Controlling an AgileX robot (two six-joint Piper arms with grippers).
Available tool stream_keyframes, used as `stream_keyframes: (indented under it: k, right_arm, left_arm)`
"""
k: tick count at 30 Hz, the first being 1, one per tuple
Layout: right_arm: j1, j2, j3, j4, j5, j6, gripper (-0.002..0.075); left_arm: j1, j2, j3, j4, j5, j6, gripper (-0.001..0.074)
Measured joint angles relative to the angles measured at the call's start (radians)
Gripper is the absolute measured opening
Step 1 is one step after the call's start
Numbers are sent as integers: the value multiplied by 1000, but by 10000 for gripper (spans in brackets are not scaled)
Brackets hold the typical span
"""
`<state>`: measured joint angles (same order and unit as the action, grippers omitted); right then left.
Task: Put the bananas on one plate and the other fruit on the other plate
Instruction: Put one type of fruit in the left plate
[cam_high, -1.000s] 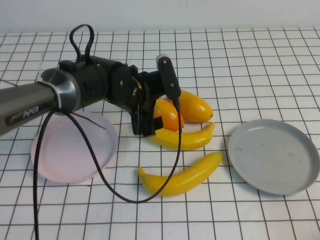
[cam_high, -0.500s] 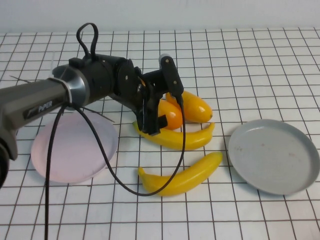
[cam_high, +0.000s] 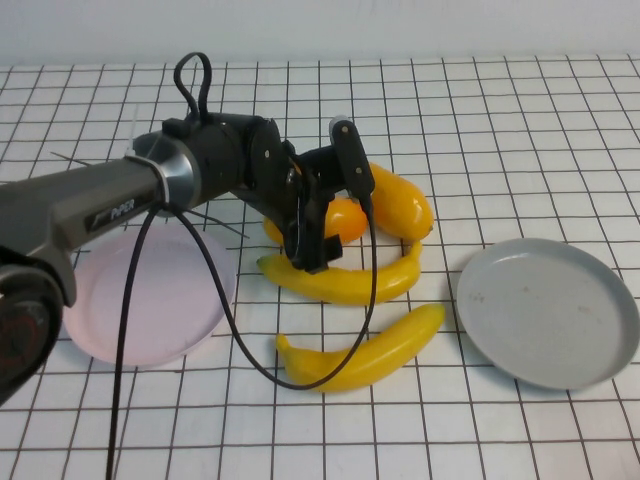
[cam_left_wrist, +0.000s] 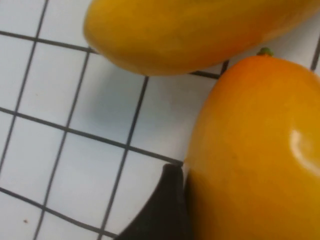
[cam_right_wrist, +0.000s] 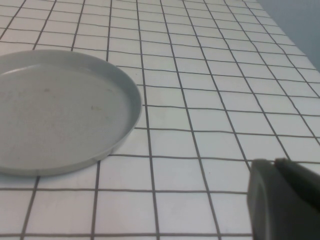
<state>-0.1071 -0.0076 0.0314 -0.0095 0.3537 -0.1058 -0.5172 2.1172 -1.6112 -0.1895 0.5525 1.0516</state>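
Pink plate (cam_high: 150, 300) lies at the left of the gridded table (cam_high: 520, 120), round and shallow, bare of fruit, with a black cable (cam_high: 215, 330) looping over its near edge. Above it the left arm (cam_high: 120, 195) reaches in from the left edge toward the middle, where the left gripper (cam_high: 335, 215) stands with its jaws spread wide around the nearer orange-yellow fruit (cam_high: 345, 218); one finger sits on the near side of that fruit and the other rises behind it. In the left wrist view a dark fingertip (cam_left_wrist: 162, 210) lies against the side of this fruit (cam_left_wrist: 255, 155), yet whether the jaws press it cannot be told. The second orange-yellow fruit (cam_high: 400, 200) lies just behind and to the right, touching the first or nearly so. Just in front of both, the upper banana (cam_high: 340, 280) curves along the table, its right tip close under the second fruit. The lower banana (cam_high: 365, 350) lies nearer the robot, apart from the upper one, with the cable crossing it. Further right the grey plate (cam_high: 545, 310) rests alone, holding nothing. The right gripper (cam_right_wrist: 285, 200) is out of the high view; its wrist camera shows its dark tip, closed, well above the table, short of the grey plate (cam_right_wrist: 60, 110).
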Motion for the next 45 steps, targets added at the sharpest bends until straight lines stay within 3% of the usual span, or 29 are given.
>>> stream_keyframes:
  k: [4, 8, 11, 20, 26, 31, 34, 45]
  right_arm:
    - [0, 0, 0, 0, 0, 0, -16]
    - [0, 0, 0, 0, 0, 0, -16]
    - [0, 0, 0, 0, 0, 0, -16]
    - [0, 0, 0, 0, 0, 0, -16]
    - [0, 0, 0, 0, 0, 0, -16]
    - [0, 0, 0, 0, 0, 0, -16]
    - [0, 0, 0, 0, 0, 0, -16]
    - [0, 0, 0, 0, 0, 0, -16]
  left_arm:
    - [0, 11, 0, -13, 23, 4, 657]
    - [0, 11, -2, -16, 24, -19, 546]
    - [0, 12, -24, 7, 24, -82, 536]
    - [2, -70, -83, 215, 47, -549, 536]
    - [44, -303, 144, 228, 31, -722, 536]
    - [166, -497, 460, 230, -47, -877, 536]
    - [242, -539, 567, 234, -71, -925, 536]
    - [274, -442, 607, 333, -73, -1068, 536]
